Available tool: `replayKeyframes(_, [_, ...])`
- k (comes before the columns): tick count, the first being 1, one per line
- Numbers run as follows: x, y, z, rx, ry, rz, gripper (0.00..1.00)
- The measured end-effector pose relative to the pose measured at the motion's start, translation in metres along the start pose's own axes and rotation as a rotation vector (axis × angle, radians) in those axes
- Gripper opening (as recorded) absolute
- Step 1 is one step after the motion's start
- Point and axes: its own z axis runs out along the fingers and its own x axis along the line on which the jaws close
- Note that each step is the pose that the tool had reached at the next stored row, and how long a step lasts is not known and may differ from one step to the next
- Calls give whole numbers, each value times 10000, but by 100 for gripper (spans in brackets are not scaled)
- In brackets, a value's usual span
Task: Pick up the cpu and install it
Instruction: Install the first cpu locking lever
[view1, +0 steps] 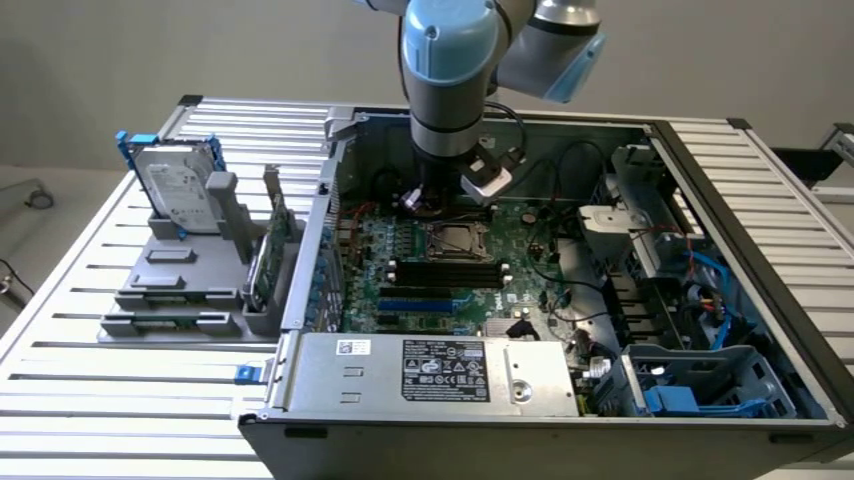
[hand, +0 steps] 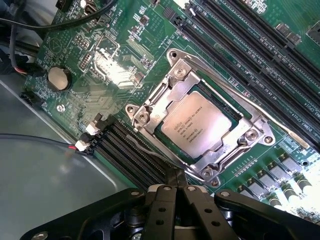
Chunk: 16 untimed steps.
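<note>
The cpu (hand: 196, 125), a small square chip with a pale silvery top and printed text, lies flat inside the metal-framed motherboard socket (hand: 150, 107). The socket's frame sits around its edges and the lever wire runs alongside. My gripper (hand: 176, 176) hovers just beside the socket with its black fingers pressed together and nothing between them. In the exterior view the socket (view1: 454, 238) sits mid-board inside the open computer case. The gripper (view1: 434, 200) hangs straight down from the arm, just behind the socket.
Black memory slots (view1: 434, 270) run beside the socket. The power supply (view1: 441, 370) closes the case front and a blue drive cage (view1: 707, 380) fills its right corner. On the exterior view's left a grey fixture (view1: 174, 290) holds the blue-framed hard drive (view1: 180, 180). Loose cables cross the board.
</note>
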Motion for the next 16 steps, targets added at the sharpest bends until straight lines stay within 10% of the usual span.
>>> replayKeyframes(16, [33,30,13,-9,-1,1,11])
